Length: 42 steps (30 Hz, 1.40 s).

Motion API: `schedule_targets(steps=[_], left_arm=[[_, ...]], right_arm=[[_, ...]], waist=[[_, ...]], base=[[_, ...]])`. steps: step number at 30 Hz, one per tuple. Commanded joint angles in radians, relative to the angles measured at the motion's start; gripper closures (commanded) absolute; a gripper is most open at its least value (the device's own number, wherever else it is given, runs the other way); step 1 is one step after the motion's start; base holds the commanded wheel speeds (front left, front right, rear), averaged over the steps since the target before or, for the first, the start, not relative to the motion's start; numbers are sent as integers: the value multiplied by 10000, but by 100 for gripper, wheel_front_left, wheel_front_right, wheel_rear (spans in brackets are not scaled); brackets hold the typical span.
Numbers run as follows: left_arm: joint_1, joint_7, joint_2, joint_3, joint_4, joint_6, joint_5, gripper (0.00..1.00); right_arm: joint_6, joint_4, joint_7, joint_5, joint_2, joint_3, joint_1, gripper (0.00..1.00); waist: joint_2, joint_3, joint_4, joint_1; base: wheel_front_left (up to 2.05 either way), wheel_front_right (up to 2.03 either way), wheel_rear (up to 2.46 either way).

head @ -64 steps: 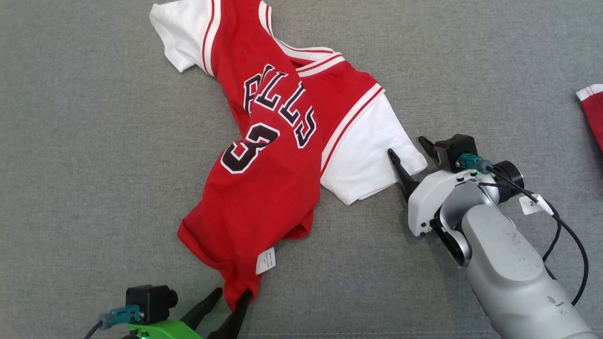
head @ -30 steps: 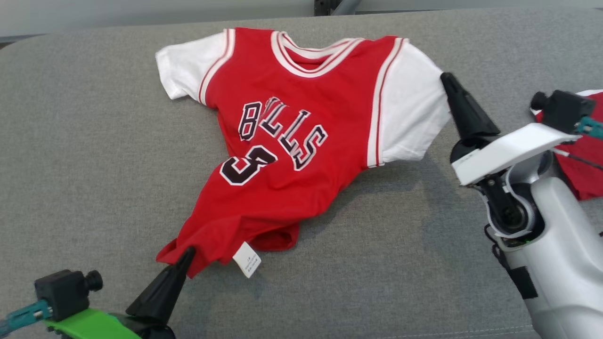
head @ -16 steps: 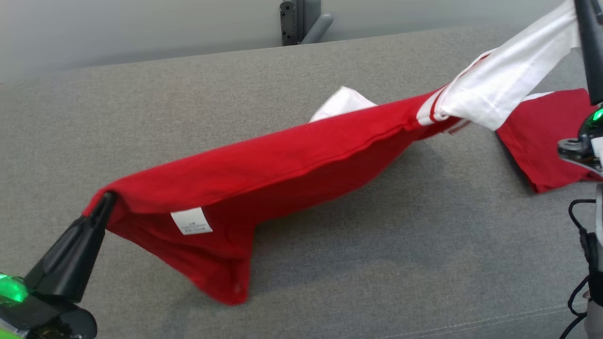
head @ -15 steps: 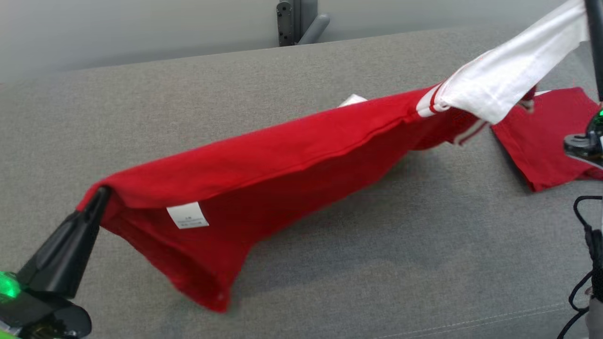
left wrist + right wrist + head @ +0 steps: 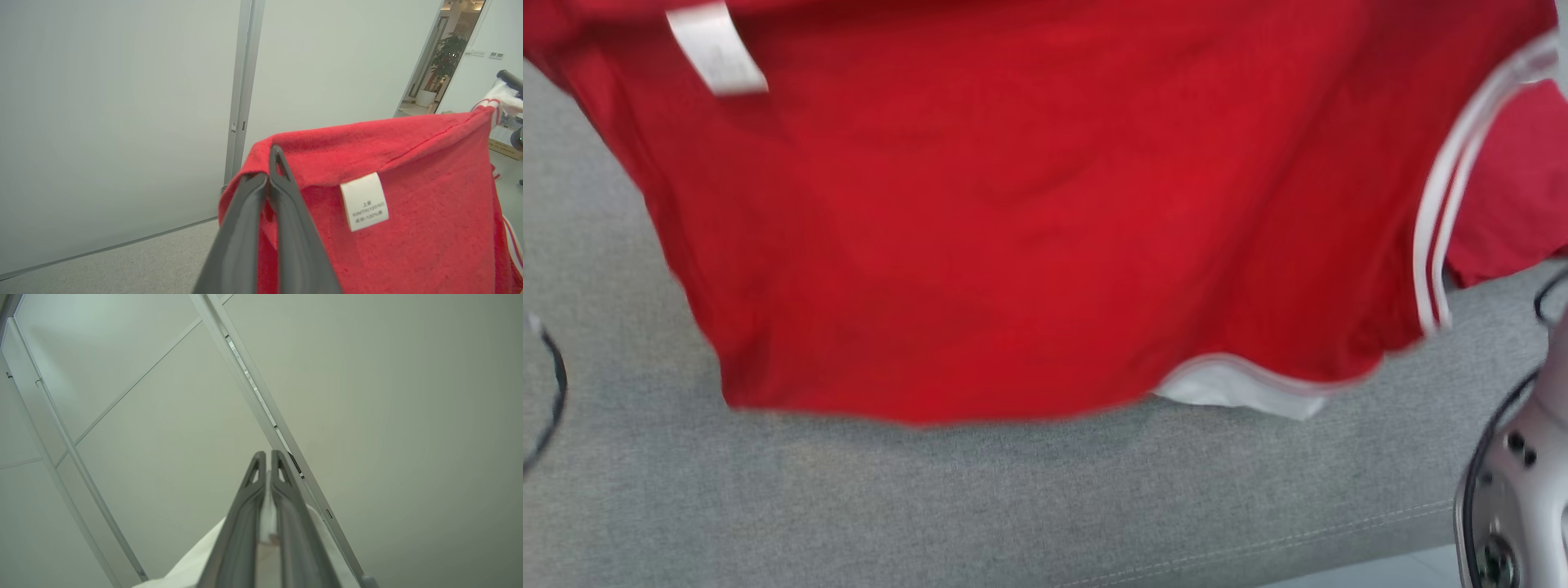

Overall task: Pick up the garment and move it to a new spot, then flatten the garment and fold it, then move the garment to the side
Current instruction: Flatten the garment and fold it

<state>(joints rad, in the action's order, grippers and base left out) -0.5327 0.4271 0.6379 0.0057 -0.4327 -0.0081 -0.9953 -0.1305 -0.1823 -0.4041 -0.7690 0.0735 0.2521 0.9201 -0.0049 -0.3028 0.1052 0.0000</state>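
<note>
A moment ago the garment (image 5: 1013, 229) sagged in a low band; now it hangs as a broad red sheet over the grey cushion (image 5: 931, 506) (label (image 5: 715, 49) upper left). Its long axis runs left-right, hem left. The left gripper (image 5: 271, 163) pinches the hem corner, the right gripper (image 5: 268, 457) 1 white sleeve (image 5: 192, 567). Another red shirt (image 5: 1515, 196) lies toward the cushion's right edge.

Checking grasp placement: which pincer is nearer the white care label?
Left. The left pincer clamps the garment beside the label; the right pincer holds the white sleeve, far end.
</note>
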Motion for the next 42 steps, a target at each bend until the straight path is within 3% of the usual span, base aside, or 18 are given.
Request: schedule_targets(steps=[1,6,12,17,21,25,30,37,42], left_arm=[[-870,55,-65,-268,612,42,174,100],[-4878,-602,-813,-1896,4066,-337,2051,100],[-8471,-4110,-2319,-1776,7362,-460,3215,100],[-9393,-6274,-2434,-2371,9130,-1049,4003,100],[-8309,-6849,-2335,-2718,9685,-1219,3823,100],[-6462,-6937,-1854,-3289,8892,-1229,3313,100],[-3229,-6925,-1462,-3119,7835,-1224,3014,100],[361,-6928,-1794,-1802,6208,-1183,2849,100],[2920,-6929,-1914,-1783,5230,-882,3119,100]], right_arm=[[-1,584,216,361,-64,29,597,100],[-2,3437,1718,2005,-177,-281,3456,100],[-2,6254,4905,1631,-210,-1735,6535,100],[-1,7116,6215,725,-204,-3248,7282,100],[-1,7049,6416,648,-209,-4333,5882,100],[-1,6180,6519,227,237,-4828,3484,100],[-1,4939,6638,-43,965,-4850,-256,100],[-1,3490,6546,-407,1520,-5039,-3699,100],[-1,2726,6393,-262,1956,-4988,-5711,100]], waist=[[49,-1681,-292,0],[49,-2753,-604,0],[49,-3564,-769,0],[49,-3932,-727,0],[49,-3988,-644,0],[49,-3862,-608,0],[49,-3115,-622,0],[49,-1822,-477,0],[49,-651,-383,0]], base=[[0,0,0],[0,0,0],[0,0,0],[0,0,0],[0,0,0],[0,0,0],[0,0,0],[0,0,0],[0,0,0]])
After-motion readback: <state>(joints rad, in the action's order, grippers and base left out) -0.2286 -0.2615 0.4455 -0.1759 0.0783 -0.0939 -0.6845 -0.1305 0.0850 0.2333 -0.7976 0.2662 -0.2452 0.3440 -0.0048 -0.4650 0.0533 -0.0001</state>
